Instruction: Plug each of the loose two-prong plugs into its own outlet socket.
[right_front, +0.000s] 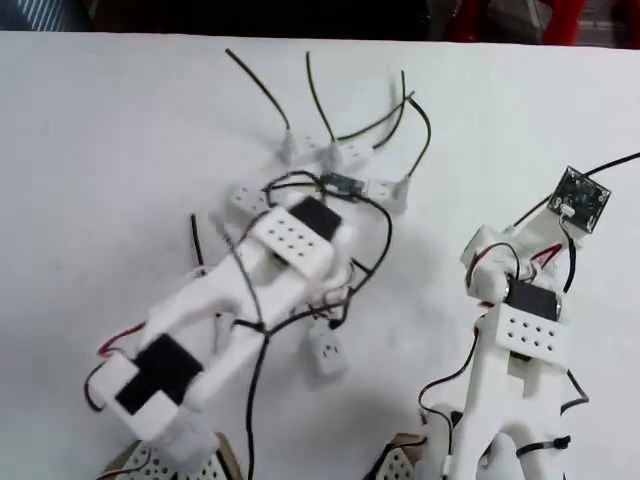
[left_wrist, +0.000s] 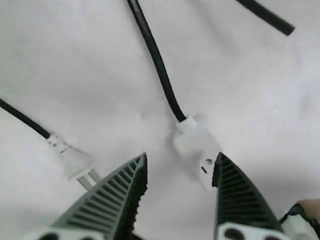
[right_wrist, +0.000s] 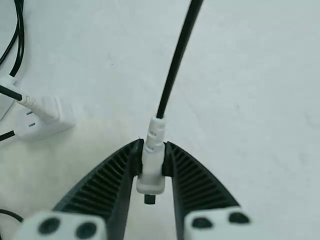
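My left gripper (left_wrist: 180, 160) is open and hangs low over the white table. A white outlet socket (left_wrist: 192, 145) on a black cord lies just ahead of its jaws, close to one finger. Off to the side lies a loose two-prong plug (left_wrist: 75, 162), its metal prongs bare. My right gripper (right_wrist: 150, 147) is shut on another white plug (right_wrist: 151, 170), whose black cord (right_wrist: 175, 60) runs away from me. In the high view the left arm (right_front: 290, 240) reaches into the cluster of sockets and plugs (right_front: 340, 155), and the right arm (right_front: 525, 330) stands apart at the right.
A white socket block (right_wrist: 42, 120) with a cord going into it lies beside the right gripper. One socket (right_front: 325, 350) rests alone near the left arm. Black cords (right_front: 260, 85) fan toward the far table edge. Bare tabletop (right_front: 100, 150) stretches to the left.
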